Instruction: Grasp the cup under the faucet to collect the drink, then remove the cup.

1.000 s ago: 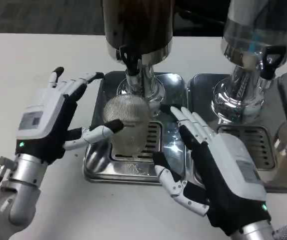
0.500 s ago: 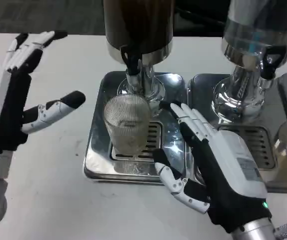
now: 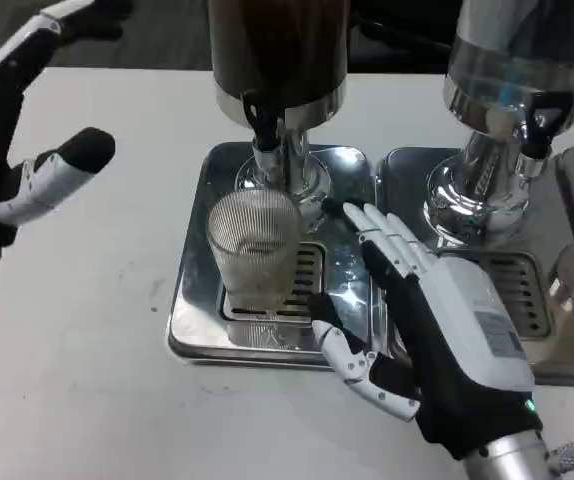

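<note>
- The white desk carries everything; its near-left stretch is bare white with a few faint marks.
- Two drink dispensers stand along the far edge: a dark one left of centre and a clear one toward the far-right corner.
- Each stands on its own steel drip tray, the left tray under the dark dispenser and the right tray touching it side by side.
- The right hand lies over the seam between the two trays, palm turned toward the cup, fingers spread and stretched toward the far edge, thumb low near the left tray's front rim. It has hold of nothing and sits just beside the cup without clearly touching it.
- The left hand is raised at the desk's left edge, well apart from the cup, fingers apart, gripping nothing.
- The ribbed clear cup stands upright on the left tray's grate, directly under the dark dispenser's faucet.
</note>
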Tool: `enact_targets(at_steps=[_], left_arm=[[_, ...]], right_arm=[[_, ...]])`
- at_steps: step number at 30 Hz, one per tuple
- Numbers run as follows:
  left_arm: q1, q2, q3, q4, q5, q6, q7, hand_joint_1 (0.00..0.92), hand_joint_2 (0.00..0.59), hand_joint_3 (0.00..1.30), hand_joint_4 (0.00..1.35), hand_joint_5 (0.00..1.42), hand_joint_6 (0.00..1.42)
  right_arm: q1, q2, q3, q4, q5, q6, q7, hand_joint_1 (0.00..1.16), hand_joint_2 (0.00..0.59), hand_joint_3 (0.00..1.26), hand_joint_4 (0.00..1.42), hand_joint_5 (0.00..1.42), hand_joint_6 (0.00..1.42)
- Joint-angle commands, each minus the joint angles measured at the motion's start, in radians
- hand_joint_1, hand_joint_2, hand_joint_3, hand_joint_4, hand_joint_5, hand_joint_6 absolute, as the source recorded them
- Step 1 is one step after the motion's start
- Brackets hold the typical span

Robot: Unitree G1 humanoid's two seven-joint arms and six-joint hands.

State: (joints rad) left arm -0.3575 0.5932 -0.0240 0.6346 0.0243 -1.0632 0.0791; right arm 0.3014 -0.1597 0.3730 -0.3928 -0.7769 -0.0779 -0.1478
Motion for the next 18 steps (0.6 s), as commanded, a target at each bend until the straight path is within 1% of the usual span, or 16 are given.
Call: enact_targets(at_steps=[1,3,6,9,10,12,15,18], left_arm=[[-0.046,-0.001,-0.007,-0.035,-0.192,0.039,-0.234,0.000,0.087,0.35,0.33,0.36,0.23],[-0.065,-0.011,-0.006,-0.048,-0.283,0.085,-0.356,0.000,0.095,0.36,0.34,0.37,0.22],[-0.088,-0.031,0.009,-0.069,-0.406,0.171,-0.532,0.000,0.104,0.33,0.31,0.37,0.21],[-0.123,-0.049,0.024,-0.104,-0.534,0.311,-0.727,0.000,0.104,0.28,0.27,0.34,0.20],[-0.131,-0.054,0.033,-0.110,-0.556,0.345,-0.769,0.000,0.101,0.27,0.27,0.34,0.19],[-0.157,-0.061,0.046,-0.124,-0.605,0.450,-0.863,0.000,0.103,0.26,0.25,0.33,0.19],[-0.189,-0.072,0.073,-0.128,-0.637,0.569,-0.962,0.000,0.095,0.24,0.22,0.30,0.18],[-0.236,-0.094,0.106,-0.111,-0.663,0.703,-1.041,0.000,0.090,0.23,0.21,0.30,0.16]], right_arm=[[-0.015,0.002,-0.007,0.018,0.012,-0.020,-0.018,0.44,0.475,0.12,0.08,0.07,0.11],[-0.019,0.002,-0.008,0.025,0.013,-0.022,-0.021,0.44,0.475,0.12,0.08,0.07,0.11],[-0.021,0.003,-0.010,0.031,0.015,-0.025,-0.025,0.44,0.475,0.12,0.08,0.07,0.11],[-0.021,0.003,-0.012,0.037,0.017,-0.027,-0.031,0.44,0.475,0.13,0.08,0.07,0.11],[-0.022,0.003,-0.012,0.038,0.016,-0.027,-0.033,0.44,0.475,0.13,0.08,0.07,0.11],[-0.022,0.002,-0.010,0.039,0.014,-0.028,-0.038,0.44,0.475,0.13,0.08,0.07,0.11],[-0.024,0.001,-0.009,0.039,0.010,-0.030,-0.046,0.44,0.475,0.13,0.08,0.07,0.11],[-0.027,0.001,-0.008,0.043,0.010,-0.031,-0.053,0.44,0.475,0.13,0.08,0.07,0.11]])
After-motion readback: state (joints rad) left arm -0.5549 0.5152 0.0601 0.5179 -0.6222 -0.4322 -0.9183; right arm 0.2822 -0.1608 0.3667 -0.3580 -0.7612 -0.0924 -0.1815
